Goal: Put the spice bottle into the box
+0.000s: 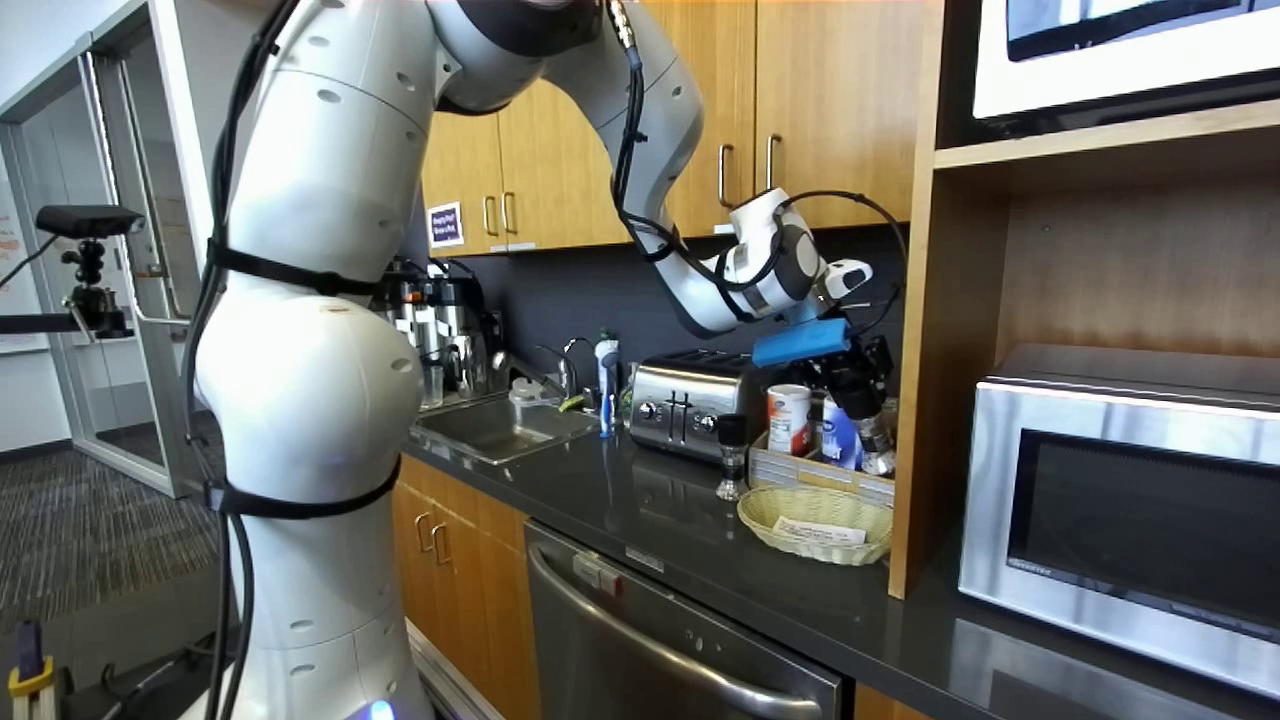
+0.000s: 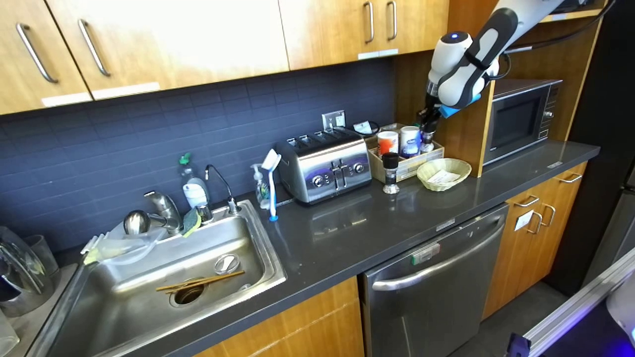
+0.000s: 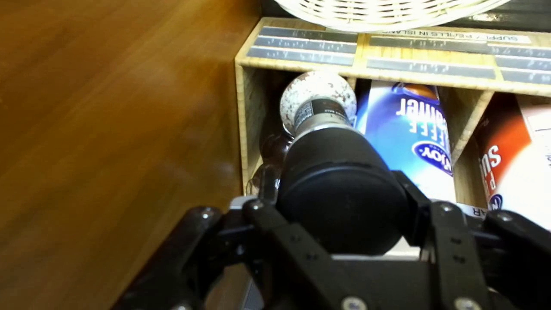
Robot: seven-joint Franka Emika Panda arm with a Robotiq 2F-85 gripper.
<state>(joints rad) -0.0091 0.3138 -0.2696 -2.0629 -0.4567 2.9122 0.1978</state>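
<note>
"What does the end effector (image 3: 342,202) hold?"

"The bottle (image 3: 316,97). The fingers (image 3: 415,206) are clamped on its cap (image 3: 344,185) from both sides, the cap's width apart."

"Where is the bottle?"

"Base down at the end compartment (image 3: 254,99) of the box (image 3: 363,51). I cannot tell whether it touches the bottom."

"What is around it?"

"A blue can (image 3: 387,129) just beside it; past a divider (image 3: 471,122), a red-and-white can (image 3: 512,159). A dark, glossy thing (image 3: 275,148) shows partly behind the bottle, too hidden to name. A panel (image 3: 129,107) rises close on the opposite side. In both exterior views, a basket (image 2: 463,174) and a similar bottle (image 2: 391,173) sit on the worktop (image 2: 327,233) before the box, with a toaster (image 2: 325,168) next to it."

"And the bottle's look?"

"Black cap, silvery collar, dark label, pale lower end with reddish-brown specks."
</note>
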